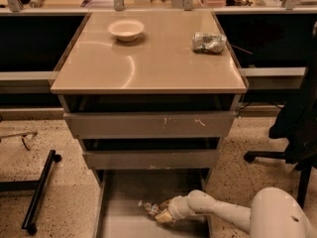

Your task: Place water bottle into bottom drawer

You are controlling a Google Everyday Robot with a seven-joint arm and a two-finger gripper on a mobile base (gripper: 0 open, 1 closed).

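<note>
Water bottle (150,208) low inside open bottom drawer (119,217), right against tool (166,216). Tool clenched or released: still clenched. Bowl (126,29), foil bag (208,41) on desk (148,68).

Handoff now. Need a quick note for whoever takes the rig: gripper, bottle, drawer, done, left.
Gripper: reached down inside the pulled-out grey metal bottom drawer, right at the small clear plastic water bottle.
Bottle: inside the drawer, near the middle of its floor, lying tilted; it has not been released yet.
Done: bottle brought into the drawer.
Left: release the bottle, withdraw the arm.
Not part of the job: white bowl and crumpled foil bag on the beige tabletop.
</note>
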